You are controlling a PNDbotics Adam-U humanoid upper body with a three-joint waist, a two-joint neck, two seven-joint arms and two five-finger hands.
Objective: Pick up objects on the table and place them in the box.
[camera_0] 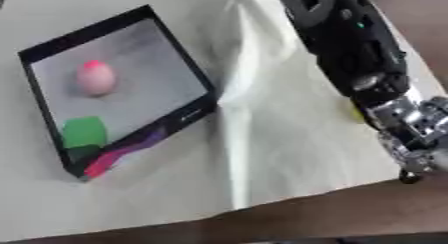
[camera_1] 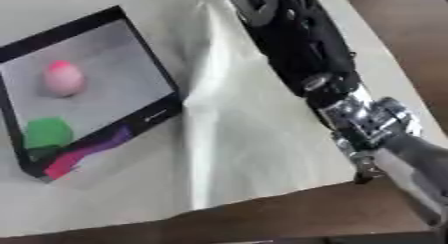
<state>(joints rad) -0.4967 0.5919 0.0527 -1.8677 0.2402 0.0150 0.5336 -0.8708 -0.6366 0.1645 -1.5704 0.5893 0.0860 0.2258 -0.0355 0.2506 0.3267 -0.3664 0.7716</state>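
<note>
A shallow black-walled rectangular box (camera_0: 188, 115) with a pale grey floor lies on the left part of a cream-white creased cloth (camera_0: 289, 138) that covers the brown wooden bench (camera_1: 289, 215); the bench surface shows along the near edge and at the far right. Inside the box, a pink egg-shaped object with a brighter red-pink top (camera_0: 94, 78) rests near the middle of the floor, toward the far side. A green blocky object (camera_0: 84, 132) sits in the near left corner of the box, against the wall. Just beside it, at the near wall, lies a strip of magenta and purple colour (camera_0: 122, 152); whether it is a separate object or a marking on the wall cannot be told. The robot's black right arm (camera_1: 293, 38) enters from the lower right and reaches up over the right part of the cloth, well apart from the box. The arm, silver at the wrist and grey toward the lower right corner, hangs over the near right edge of the cloth; whether the fingers of its right hand are released or clenched cannot be told.
</note>
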